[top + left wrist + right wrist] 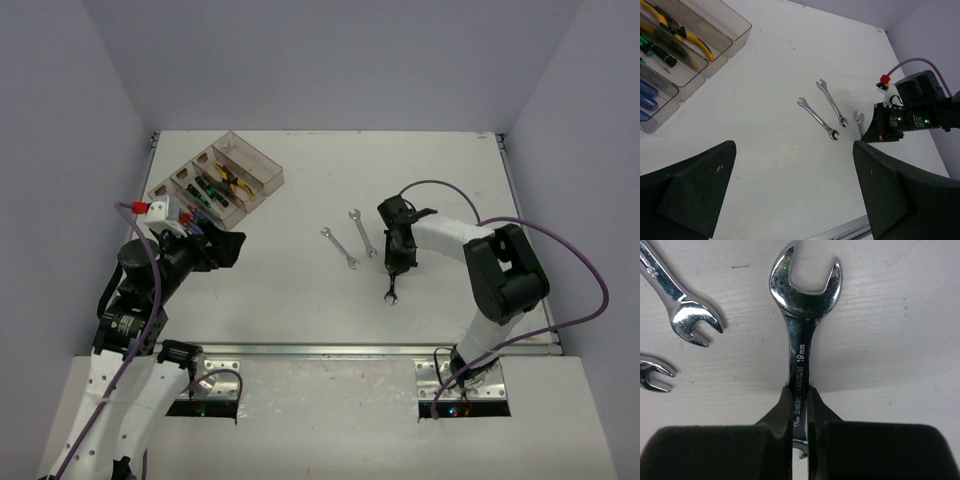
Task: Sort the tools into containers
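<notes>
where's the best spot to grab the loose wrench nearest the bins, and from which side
Grip the leftmost wrench at mid-shank, from straight above, tool turned to close across the narrow shank. It lies flat and diagonal on the table; the ends are wider, and the neighbouring wrench lies close beside it.

Robot lab test cell: plain walls (330, 60) boxing white table (290, 290); left arm (150, 290), right arm (500, 275) bolted at edge.
</notes>
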